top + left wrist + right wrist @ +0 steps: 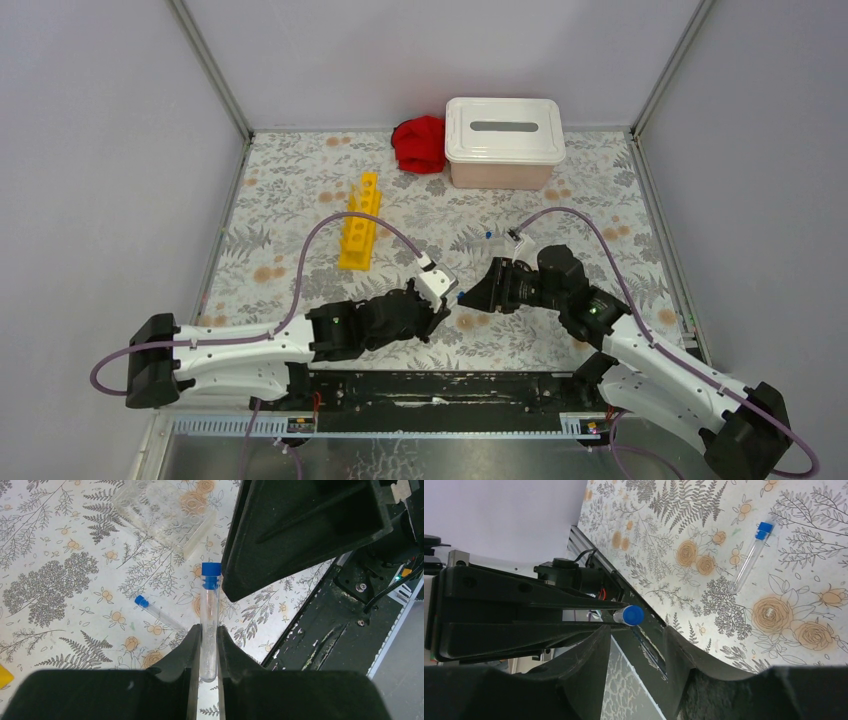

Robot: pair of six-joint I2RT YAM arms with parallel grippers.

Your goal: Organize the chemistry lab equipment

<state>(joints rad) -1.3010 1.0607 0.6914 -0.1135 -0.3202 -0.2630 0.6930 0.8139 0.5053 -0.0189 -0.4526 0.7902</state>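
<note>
Barely started tbh. Left gripper (208, 635) pinched one tube (210, 605) off table (300, 180), cap toward right gripper (636, 640), whose fingers stood apart near cap, gripping nothing. Second tube (751, 555) lay loose. Rack (360, 222) looked empty; bin (503, 140) lidded.

The tube (209, 630) is clear, glossy plastic, its cap (211, 570) matt blue. The rack (360, 222) is smooth yellow plastic, the lid (504, 128) smooth white plastic. The red cloth (420, 143) looks soft and crumpled; the table cover (300, 180) is matt and printed.

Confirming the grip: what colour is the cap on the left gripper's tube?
Blue cap; the left wrist view shows it best.
</note>
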